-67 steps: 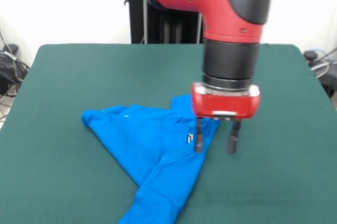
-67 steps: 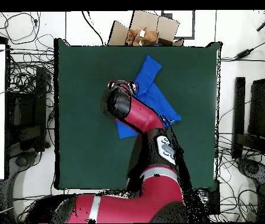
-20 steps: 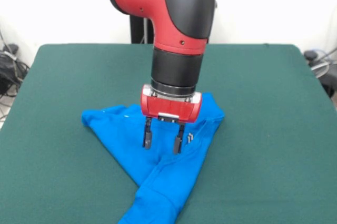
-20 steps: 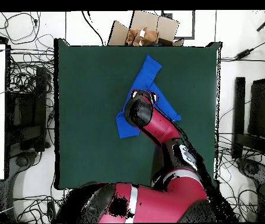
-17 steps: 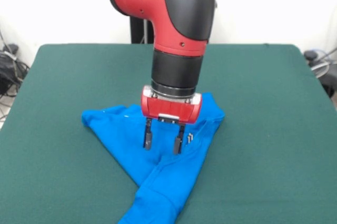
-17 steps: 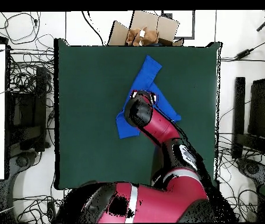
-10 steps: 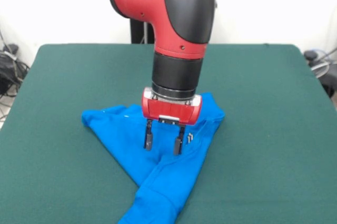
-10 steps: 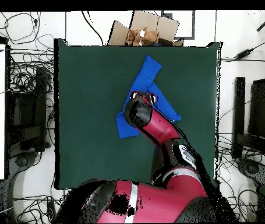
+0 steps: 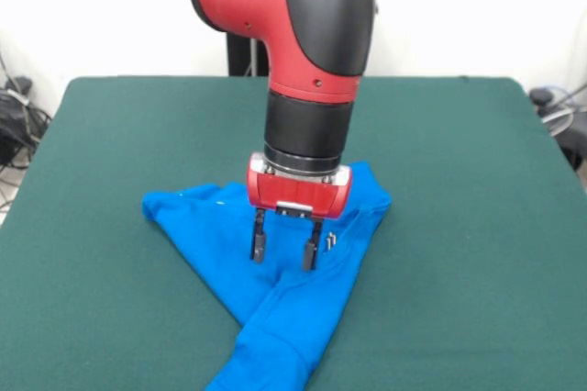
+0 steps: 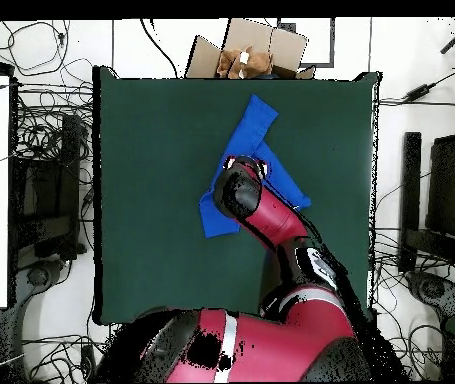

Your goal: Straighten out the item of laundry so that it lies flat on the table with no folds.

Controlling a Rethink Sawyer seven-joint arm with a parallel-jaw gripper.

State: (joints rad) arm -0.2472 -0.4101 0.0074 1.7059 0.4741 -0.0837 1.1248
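Gripper poised over the folded blue shirt, ready to pick a fold

The gripper [image 9: 284, 251] hung with its two fingers spread apart and holding nothing, tips just above the T-shirt [image 9: 220, 235], which lay doubled into a rough V near the middle of the table [image 9: 477, 226], one limb trailing from the gripper toward the table's front edge. A good grasp would likely pinch only the top layer close to a fold edge, then draw it outward from the shirt's centre, low and slowly, so the lower layer stayed put.
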